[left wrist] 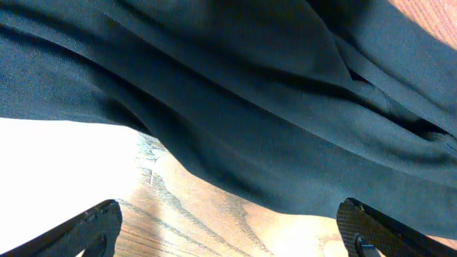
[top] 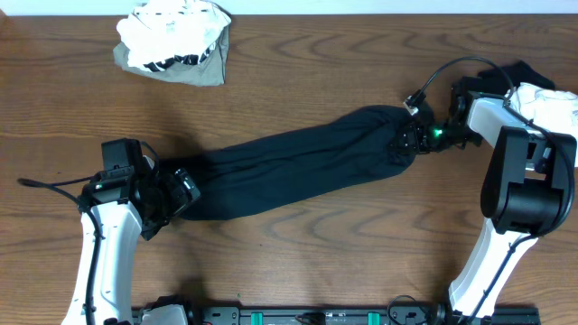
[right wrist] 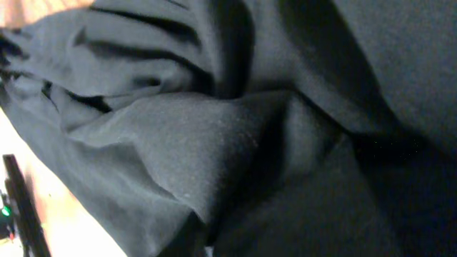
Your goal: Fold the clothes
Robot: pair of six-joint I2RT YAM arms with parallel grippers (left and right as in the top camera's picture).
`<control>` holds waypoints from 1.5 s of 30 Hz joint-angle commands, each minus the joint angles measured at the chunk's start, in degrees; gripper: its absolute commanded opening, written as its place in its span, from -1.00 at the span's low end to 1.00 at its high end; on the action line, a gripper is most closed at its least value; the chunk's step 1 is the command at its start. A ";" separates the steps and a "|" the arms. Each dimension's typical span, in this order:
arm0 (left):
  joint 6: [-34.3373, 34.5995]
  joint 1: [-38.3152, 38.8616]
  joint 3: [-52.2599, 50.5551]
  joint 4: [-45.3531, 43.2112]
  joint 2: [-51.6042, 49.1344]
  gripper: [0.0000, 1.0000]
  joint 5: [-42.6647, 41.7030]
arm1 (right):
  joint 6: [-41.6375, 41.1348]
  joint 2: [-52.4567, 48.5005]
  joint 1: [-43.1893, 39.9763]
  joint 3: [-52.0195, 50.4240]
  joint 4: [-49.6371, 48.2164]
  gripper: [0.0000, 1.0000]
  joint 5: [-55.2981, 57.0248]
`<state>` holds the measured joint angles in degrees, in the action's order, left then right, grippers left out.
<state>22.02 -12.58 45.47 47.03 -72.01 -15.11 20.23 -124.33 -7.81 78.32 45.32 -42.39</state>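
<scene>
Bunched black garment (right wrist: 214, 143) is filling the right wrist view, with the right gripper (top: 411, 137) closed and seemingly pinching it. Left gripper (left wrist: 228, 221) is hanging wide open at its edge. Overhead, it is lying diagonally across the table (top: 298, 262), and a shallow pinch is risking slippage.

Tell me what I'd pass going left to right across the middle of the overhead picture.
The left gripper → black garment → right gripper → white cloth at the far right edge.

Overhead straight down; wrist views pressed close on black garment (top: 298, 171).
</scene>
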 commanded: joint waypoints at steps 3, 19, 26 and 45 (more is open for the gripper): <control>-1.03 0.17 0.50 0.31 -0.33 0.96 -0.52 | -6.16 -3.17 -0.26 0.66 0.92 -0.97 12.44; -1.01 0.17 0.50 0.31 -0.33 0.96 -0.52 | -15.52 3.19 -4.50 6.01 6.75 -0.98 32.57; -1.01 0.17 0.50 0.31 -0.33 0.96 -0.52 | -20.63 8.79 -3.87 6.03 7.30 -0.97 33.59; -1.01 0.17 0.50 0.35 -0.33 0.96 -0.52 | -19.17 16.94 19.85 5.95 8.44 -0.97 33.59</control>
<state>22.02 -12.58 45.47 47.13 -72.01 -15.11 1.06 -106.15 8.73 84.14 53.98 -8.95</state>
